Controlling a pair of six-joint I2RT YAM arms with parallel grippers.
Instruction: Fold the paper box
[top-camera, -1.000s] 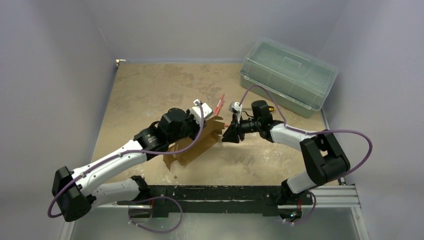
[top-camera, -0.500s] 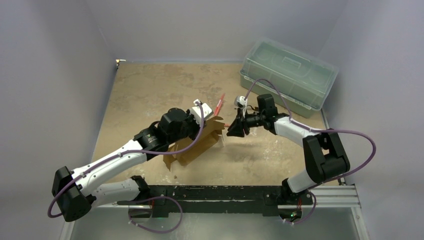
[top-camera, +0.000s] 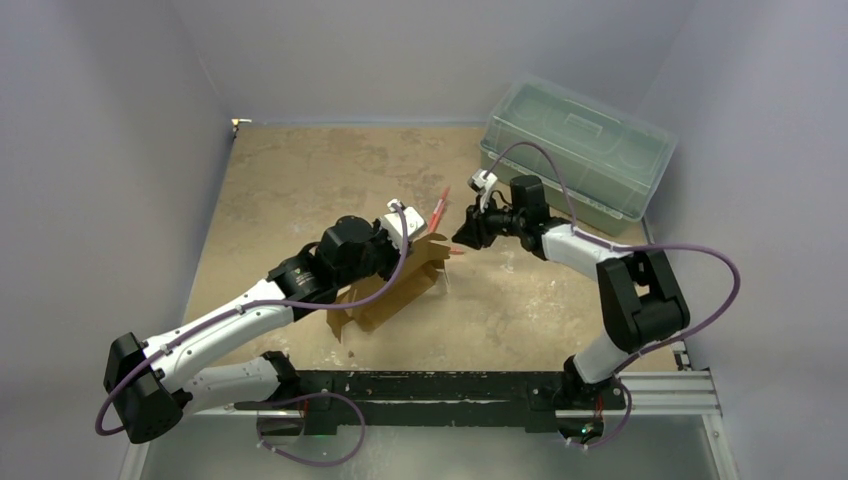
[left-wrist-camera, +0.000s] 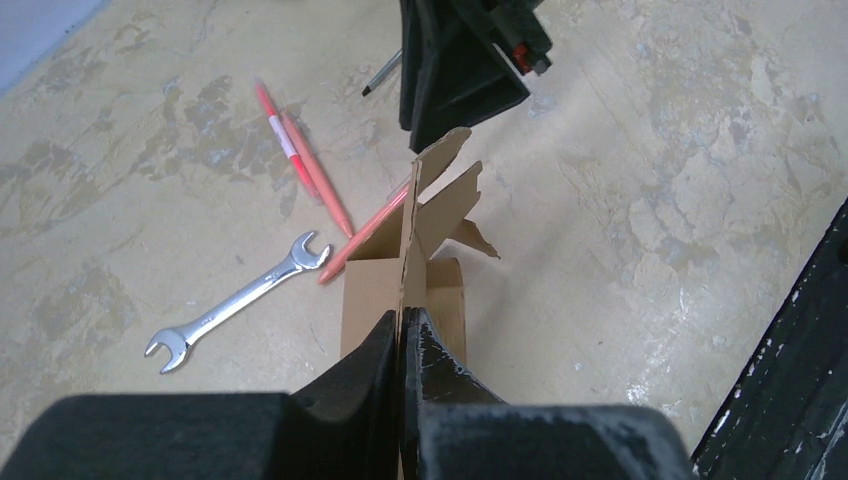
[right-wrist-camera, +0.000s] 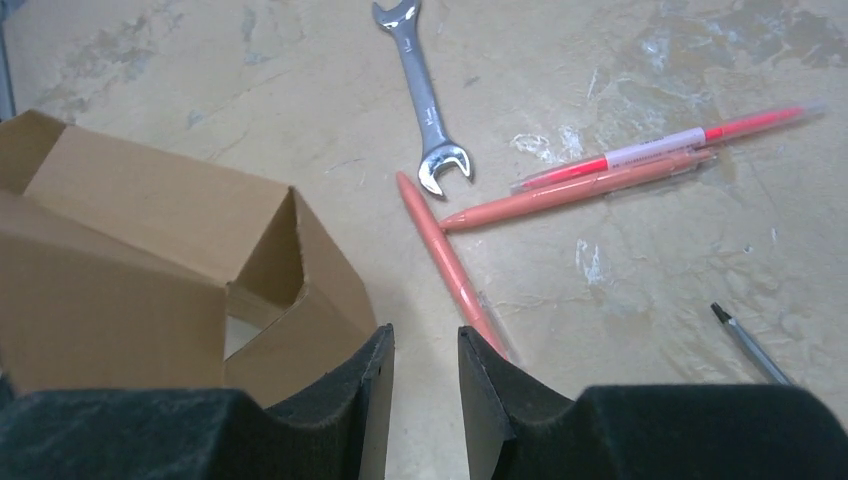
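The left gripper (left-wrist-camera: 403, 335) hides perhaps half the paper box (left-wrist-camera: 372, 292).

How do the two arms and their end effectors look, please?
The left arm and right arm have white links and black joints, each with a purple cable. The left end effector and right end effector each have two black, wedge-shaped fingers.

White arms (top-camera: 230, 322), black joints (top-camera: 350, 245), purple cables (top-camera: 680, 247), black fingers (right-wrist-camera: 300, 430).
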